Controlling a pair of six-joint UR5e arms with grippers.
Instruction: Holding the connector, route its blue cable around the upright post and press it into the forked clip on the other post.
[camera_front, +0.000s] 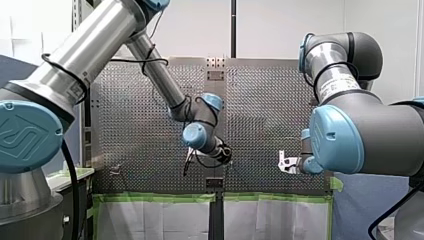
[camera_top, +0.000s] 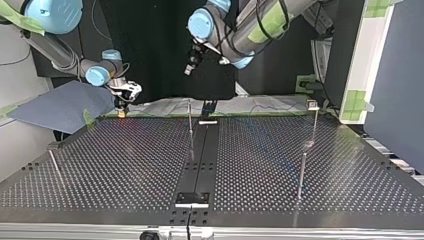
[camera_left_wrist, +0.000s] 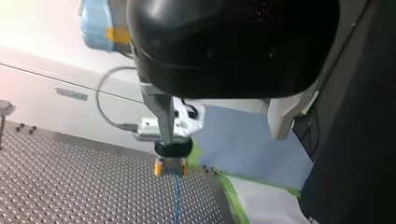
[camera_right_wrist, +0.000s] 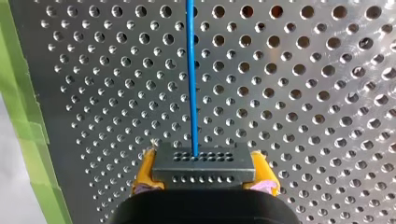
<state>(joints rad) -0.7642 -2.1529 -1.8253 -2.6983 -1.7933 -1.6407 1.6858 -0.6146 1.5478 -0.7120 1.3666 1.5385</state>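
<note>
Barely started: grips connector (camera_right_wrist: 203, 163) tight in right gripper (camera_right_wrist: 204, 173) at far-left edge of table (camera_top: 125, 165) in top view, cable (camera_right_wrist: 190, 70) trailing ahead over it. Yet to loop round post (camera_top: 190, 125) and press into clip (camera_top: 312, 104). Holds left gripper (camera_top: 189, 67) aloft; cannot tell fingers' gap.

My left arm (camera_front: 95, 45) is built of brushed silver tubes joined by dark grey elbows with round light-blue caps. The largest cap carries an embossed logo, and a thin black cable loops around the tubes. My right arm (camera_front: 360, 130) has the same grey joints and blue caps, plus a white printed label on its silver link. My right claw (camera_top: 121, 112) has a white body, a black collar and yellow pads (camera_right_wrist: 144, 173).
</note>
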